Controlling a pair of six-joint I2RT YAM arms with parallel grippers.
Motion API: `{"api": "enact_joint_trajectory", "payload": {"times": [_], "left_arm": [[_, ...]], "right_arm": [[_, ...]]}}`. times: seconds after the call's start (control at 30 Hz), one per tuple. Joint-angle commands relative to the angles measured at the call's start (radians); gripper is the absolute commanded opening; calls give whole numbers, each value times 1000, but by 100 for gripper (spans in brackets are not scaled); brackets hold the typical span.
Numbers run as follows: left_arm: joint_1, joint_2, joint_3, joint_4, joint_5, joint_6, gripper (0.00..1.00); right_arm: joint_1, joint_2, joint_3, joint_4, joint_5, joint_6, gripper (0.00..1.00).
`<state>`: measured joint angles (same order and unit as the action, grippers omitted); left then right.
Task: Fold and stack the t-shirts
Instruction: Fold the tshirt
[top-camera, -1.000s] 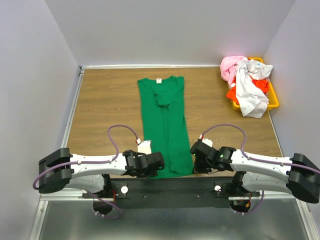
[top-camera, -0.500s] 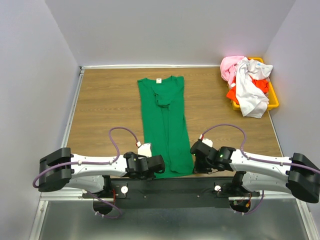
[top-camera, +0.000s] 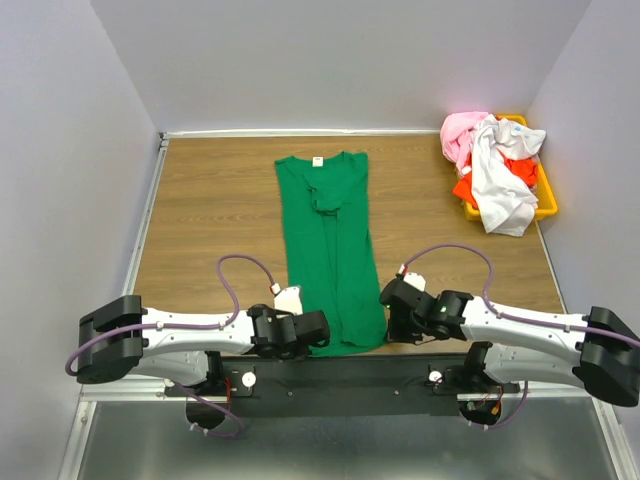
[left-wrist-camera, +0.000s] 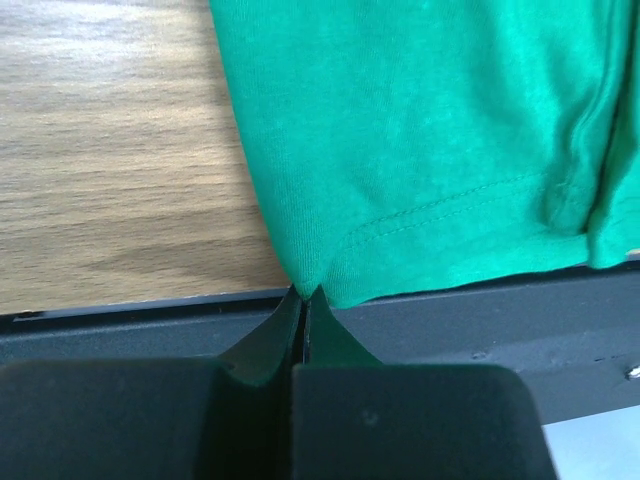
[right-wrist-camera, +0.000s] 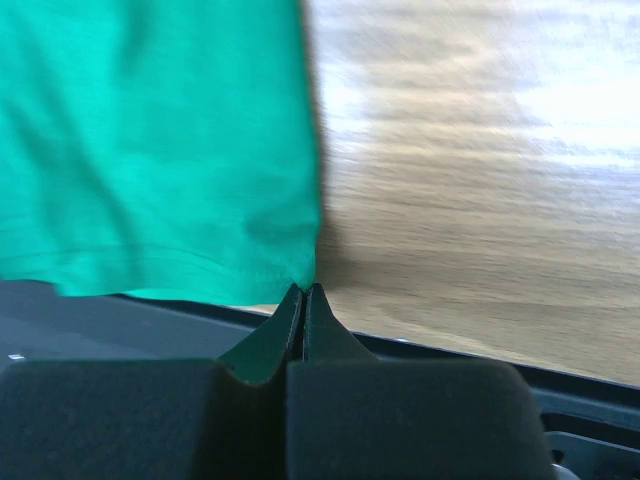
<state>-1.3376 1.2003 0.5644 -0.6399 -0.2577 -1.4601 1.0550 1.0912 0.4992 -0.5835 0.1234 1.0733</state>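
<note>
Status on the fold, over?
Left claw, right claw shut on green t-shirt hem corners. Shirt flat, sleeves folded in. Other shirts in bin, far right.

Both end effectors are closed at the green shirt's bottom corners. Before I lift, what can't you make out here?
- Wrist views: how much green t-shirt hem sits inside the left end effector and right end effector; the shut jaws hide it.
- Top view: both pinch points, covered by the end effectors' own bodies.
- Top view: how many shirts fill the bin; they overlap.
- Neck label print: too small.
</note>
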Motion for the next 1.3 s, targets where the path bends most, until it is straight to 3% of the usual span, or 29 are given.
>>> {"api": "enact_joint_trajectory", "payload": {"times": [0.0, 0.67, 1.27], "left_arm": [[-8, -8, 26, -20, -81, -49, 0], [58, -151, -84, 206, -236, -180, 0], [339, -81, -81, 520, -267, 176, 0]], "right_arm": [[5, -34, 77, -29, 93, 13, 0], [-76, 211, 344, -35, 321, -183, 1], [-205, 438, 536, 62, 455, -377, 0]]}}
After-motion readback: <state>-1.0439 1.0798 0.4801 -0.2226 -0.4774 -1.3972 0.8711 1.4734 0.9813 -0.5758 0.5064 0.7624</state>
